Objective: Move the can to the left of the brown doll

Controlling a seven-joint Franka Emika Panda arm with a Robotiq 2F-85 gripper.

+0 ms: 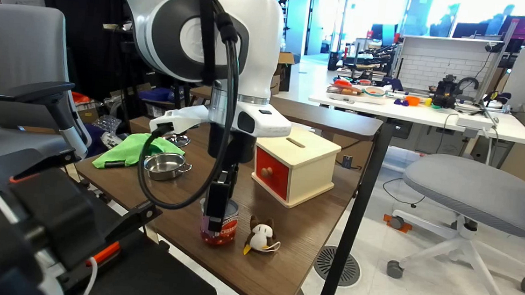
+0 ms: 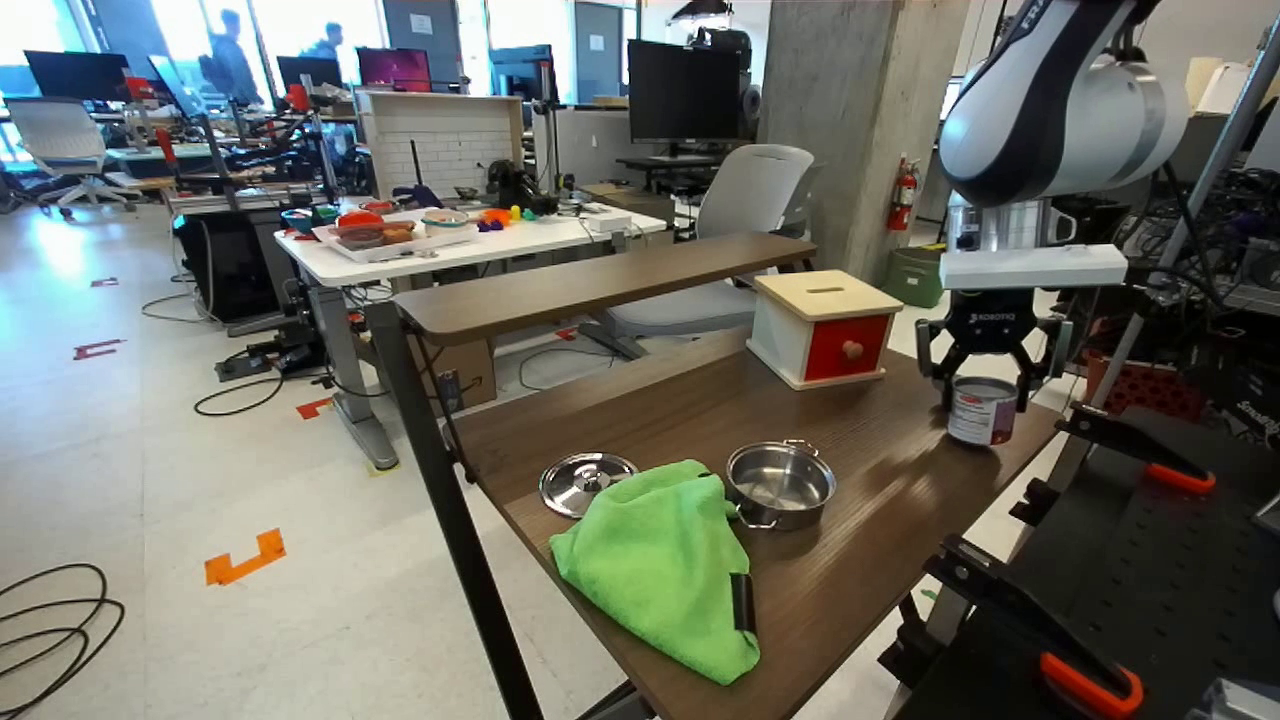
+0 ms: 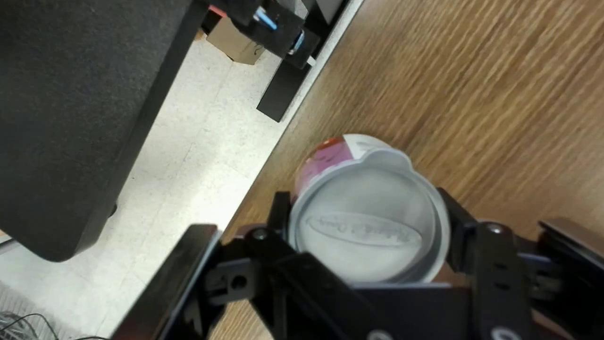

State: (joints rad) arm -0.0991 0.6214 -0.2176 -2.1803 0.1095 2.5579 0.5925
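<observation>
The can (image 1: pixel 230 227) is a short red cylinder with a grey metal top. It stands near the table edge in an exterior view, and shows its paler label side in an exterior view (image 2: pixel 982 412). Its top fills the middle of the wrist view (image 3: pixel 363 212). My gripper (image 2: pixel 984 398) points down with one finger against each side of the can, shut on it. The can touches the table. The brown doll (image 1: pixel 262 235), brown with a white front and yellow feet, sits just right of the can in an exterior view. It is out of sight in the wrist view.
A wooden box with a red drawer (image 1: pixel 291 168) stands behind the can and doll. A metal pot (image 2: pixel 780 485), its lid (image 2: pixel 585 482) and a green cloth (image 2: pixel 655 570) lie toward the table's other end. A black platform (image 3: pixel 85 104) stands beside the table edge.
</observation>
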